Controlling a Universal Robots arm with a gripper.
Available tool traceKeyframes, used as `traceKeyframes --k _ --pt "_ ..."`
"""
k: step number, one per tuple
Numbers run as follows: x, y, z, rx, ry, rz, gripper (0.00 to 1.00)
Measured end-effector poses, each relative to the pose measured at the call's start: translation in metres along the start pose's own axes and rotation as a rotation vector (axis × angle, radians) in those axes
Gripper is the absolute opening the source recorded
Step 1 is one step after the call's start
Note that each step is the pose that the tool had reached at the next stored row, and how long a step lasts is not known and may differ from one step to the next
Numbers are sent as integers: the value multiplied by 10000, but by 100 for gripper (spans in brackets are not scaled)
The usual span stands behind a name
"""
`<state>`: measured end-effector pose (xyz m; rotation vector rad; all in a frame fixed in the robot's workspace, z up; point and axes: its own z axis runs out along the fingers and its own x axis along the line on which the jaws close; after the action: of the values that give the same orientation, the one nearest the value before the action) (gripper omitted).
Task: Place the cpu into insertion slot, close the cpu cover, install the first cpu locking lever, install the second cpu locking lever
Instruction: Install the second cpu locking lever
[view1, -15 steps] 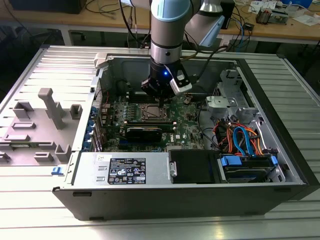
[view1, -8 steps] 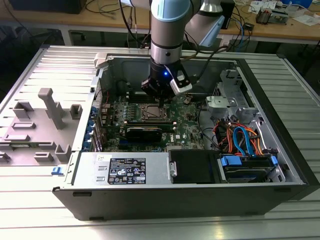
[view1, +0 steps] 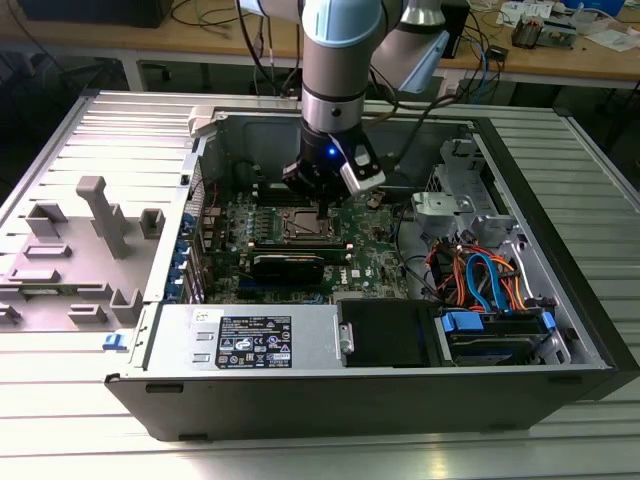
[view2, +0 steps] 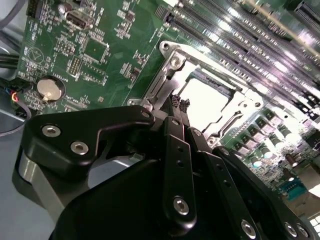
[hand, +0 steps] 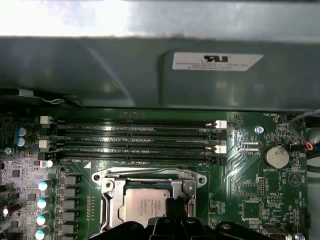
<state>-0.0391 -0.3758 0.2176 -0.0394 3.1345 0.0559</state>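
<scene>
The jaws stand pressed together, their black tips meeting on one side of the insertion slot, with nothing visible between them.

In the exterior view the gripper (view1: 322, 205) hangs straight down from the arm (view1: 338, 60) into the open computer case (view1: 380, 390), over the middle of the green circuit board (view1: 385, 265). The insertion slot (view1: 303, 226) lies directly under the tips. Case walls stand well back from the arm on every side. A black long module (view1: 288, 266) lies just beside the slot toward the case's front edge.

In the second wrist view the gripper (view2: 180, 105) reaches down to the rim of the silvery cpu cover (view2: 172, 62), which lies flat over the slot. The cpu (view2: 205, 102) shows bright through the cover's square window, seated inside the slot. The fingertips (view2: 176, 101) sit at the window's edge, at or just over the cpu's margin. A coin battery (view2: 50, 89) lies well apart on bare board.

In the first wrist view the cpu (hand: 146, 205) sits in the insertion slot (hand: 187, 189), framed by the cpu cover (hand: 150, 173). The gripper (hand: 175, 207) overlaps its edge. Memory slots (hand: 135, 142) run parallel just beyond the cover.
</scene>
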Motion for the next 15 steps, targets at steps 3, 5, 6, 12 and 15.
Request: traceKeyframes --k 3,5,6,12,15 --pt "0 -13 -18 0 0 0 11" --pt "0 -17 -49 1 0 1 11" --pt "0 -22 -54 -1 -1 0 11" --pt "2 -80 -57 0 0 0 11" --pt "3 -120 -72 0 0 1 11"
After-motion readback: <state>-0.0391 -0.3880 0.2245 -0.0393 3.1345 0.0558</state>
